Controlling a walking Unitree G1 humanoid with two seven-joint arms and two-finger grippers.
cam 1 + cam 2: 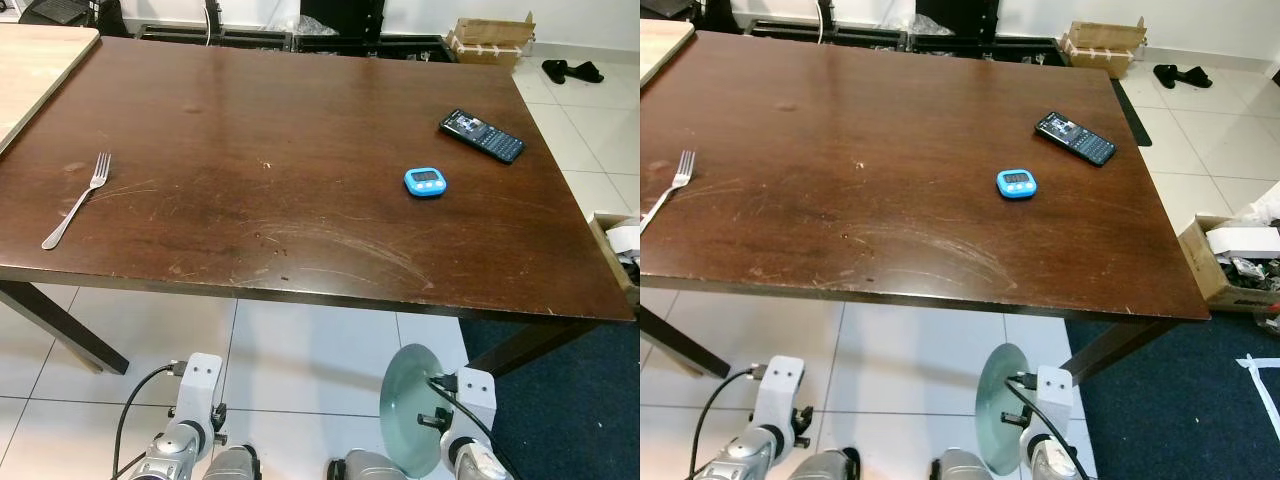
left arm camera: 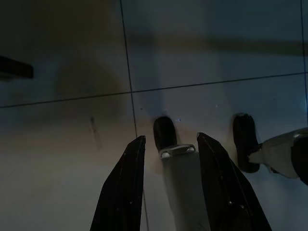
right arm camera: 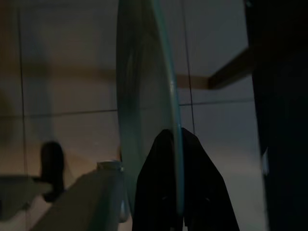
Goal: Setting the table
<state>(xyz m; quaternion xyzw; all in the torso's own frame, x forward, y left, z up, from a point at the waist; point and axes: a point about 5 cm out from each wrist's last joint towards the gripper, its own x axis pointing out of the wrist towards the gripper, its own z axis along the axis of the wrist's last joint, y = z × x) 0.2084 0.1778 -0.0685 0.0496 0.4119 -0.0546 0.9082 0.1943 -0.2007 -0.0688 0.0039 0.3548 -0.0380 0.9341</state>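
Right gripper (image 3: 175, 144) jaws pinched on plate (image 1: 410, 405) rim, held edge-up below tabletop (image 1: 300, 180), likely for carrying. Fork (image 1: 78, 198) already laid left. Left gripper (image 2: 168, 144) jaws apart, empty.

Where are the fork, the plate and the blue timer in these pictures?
fork (image 1: 78, 199), left eye view, middle of its handle.
plate (image 1: 406, 405), left eye view, its pale green face, held on edge below the table.
blue timer (image 1: 425, 181), left eye view, its display.
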